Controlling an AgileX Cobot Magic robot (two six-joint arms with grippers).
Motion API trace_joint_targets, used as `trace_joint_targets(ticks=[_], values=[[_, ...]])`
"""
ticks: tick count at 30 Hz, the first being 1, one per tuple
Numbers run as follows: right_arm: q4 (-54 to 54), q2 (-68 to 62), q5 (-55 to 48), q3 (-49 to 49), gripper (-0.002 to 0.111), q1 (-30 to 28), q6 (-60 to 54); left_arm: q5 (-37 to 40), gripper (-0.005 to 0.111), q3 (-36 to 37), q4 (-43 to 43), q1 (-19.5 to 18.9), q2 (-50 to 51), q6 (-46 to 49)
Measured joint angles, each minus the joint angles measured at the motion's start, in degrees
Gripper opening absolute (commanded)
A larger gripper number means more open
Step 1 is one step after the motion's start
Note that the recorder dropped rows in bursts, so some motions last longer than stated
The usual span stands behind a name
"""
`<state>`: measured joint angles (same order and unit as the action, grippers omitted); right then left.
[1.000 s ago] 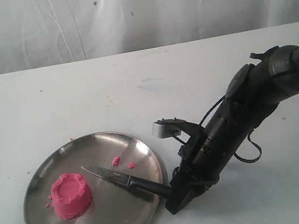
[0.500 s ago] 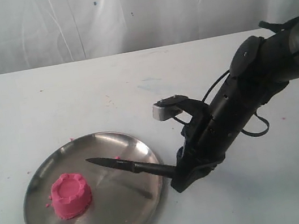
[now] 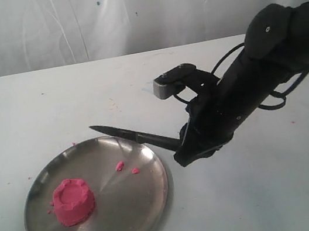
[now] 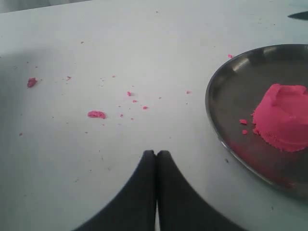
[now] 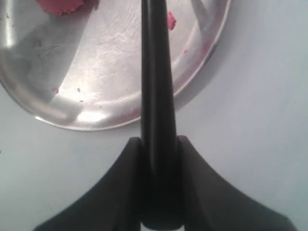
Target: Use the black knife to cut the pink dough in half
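**Knife held above the plate, dough uncut**

We see the dough [image 3: 73, 201] as one whole pink lump with a scalloped rim, sitting on the left part of the plate [image 3: 136, 213], on the side nearer the camera in the exterior view. In the left wrist view the dough [image 4: 283, 117] rests just inside the plate's rim [image 4: 215, 126], with a couple of pink bits touching the steel beside it.

The knife [image 3: 131, 136] is in the air, well apart from the dough. Its point aims left, over the far edge of the plate, and its handle runs back to the right gripper [image 3: 185, 148]. In the right wrist view we see the two fingers pressed against either side of the knife [image 5: 155, 82], so the right gripper [image 5: 159, 154] is clenched on the handle. Two crumbs [image 3: 126, 167] lie on the plate, roughly below the blade.

The left gripper [image 4: 156, 159] has its fingers closed together with nothing between them, poised over the bare table [image 4: 120, 57]. We cannot see this arm in the exterior view. More pink crumbs [image 4: 96, 114] are scattered on the table near it; whether the smallest specks are dough or marks, we cannot tell.
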<state>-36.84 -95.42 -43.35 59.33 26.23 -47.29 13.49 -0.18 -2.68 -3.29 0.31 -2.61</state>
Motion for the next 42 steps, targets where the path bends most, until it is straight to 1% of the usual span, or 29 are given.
trace_joint_targets(ticks=[7,12,24,27,33,36,39,41,42], values=[[11.09,8.08,11.91,-4.27,0.0,6.78,10.35,0.0,0.0,0.0,0.0,0.0,0.0,0.0],[13.41,11.58,17.75,-7.64,0.0,10.43,13.71,0.0,0.0,0.0,0.0,0.0,0.0,0.0],[12.59,12.66,16.97,-9.09,0.0,17.69,14.29,0.0,0.0,0.0,0.0,0.0,0.0,0.0],[12.48,13.81,16.97,-10.63,0.0,18.86,14.29,0.0,0.0,0.0,0.0,0.0,0.0,0.0],[12.48,15.34,18.53,-12.51,0.0,19.46,14.29,-0.78,0.0,0.0,0.0,0.0,0.0,0.23],[12.24,14.99,19.09,-12.6,0.0,19.46,14.29,-4.85,0.0,0.0,3.85,0.0,0.0,-2.21],[11.87,14.31,20.43,-12.6,0.0,19.46,14.29,-11.92,0.0,0.0,9.38,0.0,0.0,-6.64],[11.72,14.05,21.41,-12.6,0.0,19.46,14.29,-18.24,0.0,0.0,11.21,0.0,-0.08,-8.35],[11.68,13.96,22.15,-12.6,0.0,19.46,14.29,-25.05,0.0,0.0,12.06,0.0,-0.08,-8.73]])
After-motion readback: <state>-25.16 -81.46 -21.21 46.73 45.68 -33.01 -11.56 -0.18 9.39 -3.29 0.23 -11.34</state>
